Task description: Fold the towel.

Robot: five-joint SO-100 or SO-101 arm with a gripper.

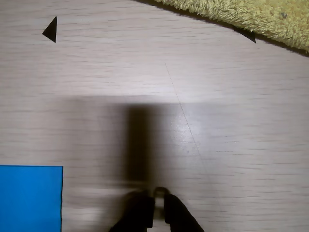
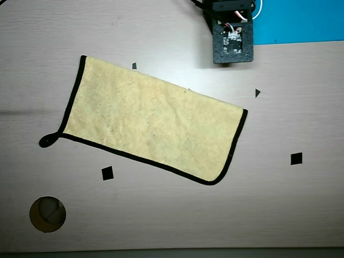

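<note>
Nearest the wrist camera, the gripper (image 1: pixel 155 203) pokes up from the bottom edge as two dark fingers pressed close together with only a thin slit between them and nothing pinched there. It hangs over bare table (image 1: pixel 231 145), a pale wood-grain laminate, and throws a soft blurred shadow (image 1: pixel 137 140) ahead of itself. A fine hairline scratch (image 1: pixel 186 125) runs slantwise across the grain. To the lower left of that view sits the corner of a flat bright blue sheet (image 1: pixel 30 198) with a crisp dark edge. Farther out, a small black triangle marker (image 1: pixel 50 30) lies at upper left, and at the far top right the shaggy yellow pile of the towel (image 1: pixel 251 17) crosses the corner, well clear of the fingers.

From overhead, the arm (image 2: pixel 232 40) is a black boxy block with wires showing at the top edge, next to the blue sheet (image 2: pixel 301 21). The towel (image 2: pixel 153 121) lies in the middle of the table (image 2: pixel 177 220), a terry rectangle set at a slant, trimmed in black along three sides, with a little black hanging loop (image 2: pixel 47 141) at its left corner. Black square markers (image 2: pixel 107 173) (image 2: pixel 296 158) lie flat on either side below it, and a small triangle (image 2: pixel 257 93) sits beside its right end. At lower left is a round hole (image 2: pixel 48 214) in the tabletop, brownish inside; I can't make out what is in it. No writing is legible anywhere.
</note>
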